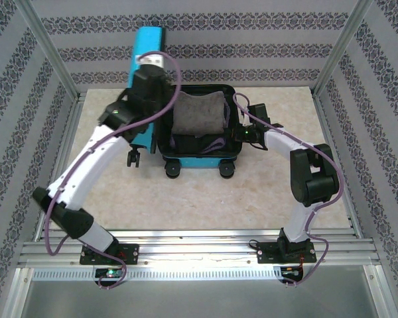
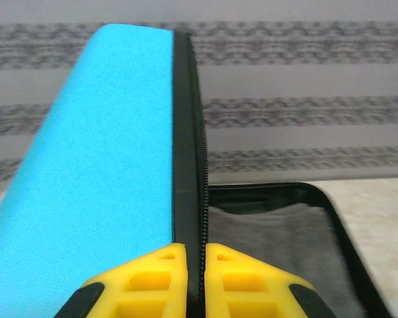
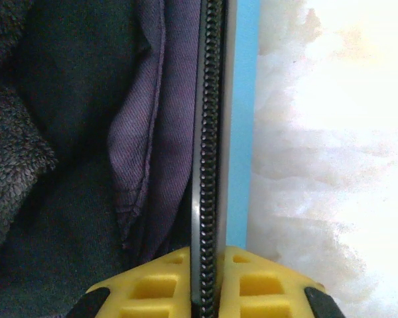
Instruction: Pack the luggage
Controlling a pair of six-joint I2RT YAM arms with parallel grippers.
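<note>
From above, the luggage [image 1: 198, 161] is lying open on the table [image 1: 219, 205]. Its lid [image 1: 148, 41] is standing upright at the left, and grey clothes [image 1: 198, 112] are filling the base. The left arm [image 1: 86, 169] is reaching up to the lid's top edge, while the right arm [image 1: 305, 175] is bending in toward the base's right side. The shell is looking stiff, light and probably slick, so the zipped edge is likely offering the surest hold.

At the left wrist, the left jaws are pinching shut on the lid's black zip rim [image 2: 186, 132].

At the right wrist, the right jaws are clamping the base rim [image 3: 211, 132], with purple cloth [image 3: 149, 152] lying just inside it.
</note>
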